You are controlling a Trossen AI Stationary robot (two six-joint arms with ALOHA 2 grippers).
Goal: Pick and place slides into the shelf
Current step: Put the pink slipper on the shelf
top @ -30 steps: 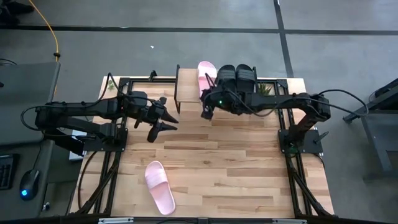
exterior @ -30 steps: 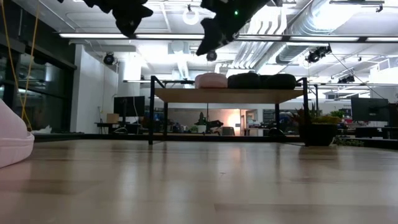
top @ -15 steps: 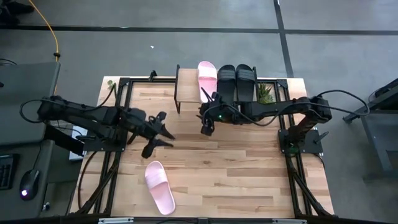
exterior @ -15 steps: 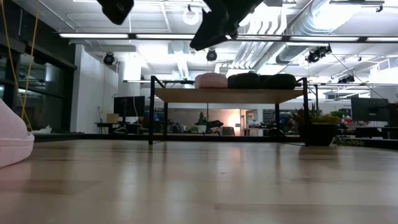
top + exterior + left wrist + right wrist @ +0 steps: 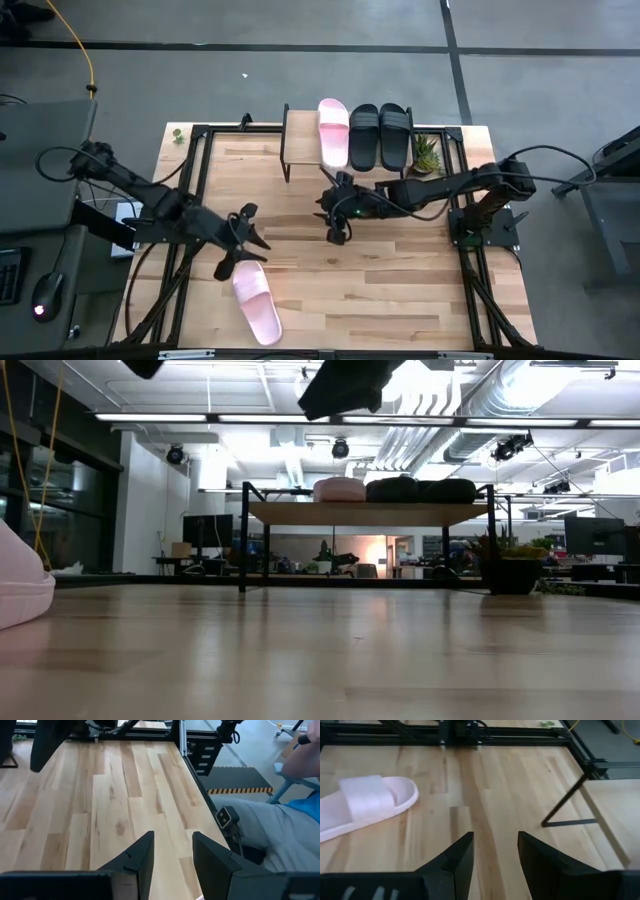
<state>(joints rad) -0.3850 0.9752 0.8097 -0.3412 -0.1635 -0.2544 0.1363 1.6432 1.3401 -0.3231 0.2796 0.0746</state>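
Reaching for the last pink slide

Left gripper (image 5: 243, 243), fingers apart and empty, has swung high toward the pink slide (image 5: 257, 313) by the table's (image 5: 400, 290) near edge; next, close on it; three slides sit on the shelf (image 5: 298, 150); right gripper (image 5: 335, 215), open, has pulled back mid-table.

The desk (image 5: 400, 270) of light wood planks stood on a grey concrete floor (image 5: 300, 70) with dark seams. Beyond it was a wide hall — long ceiling lights (image 5: 250, 417), silver ducts (image 5: 470, 400), a potted plant (image 5: 510, 572).
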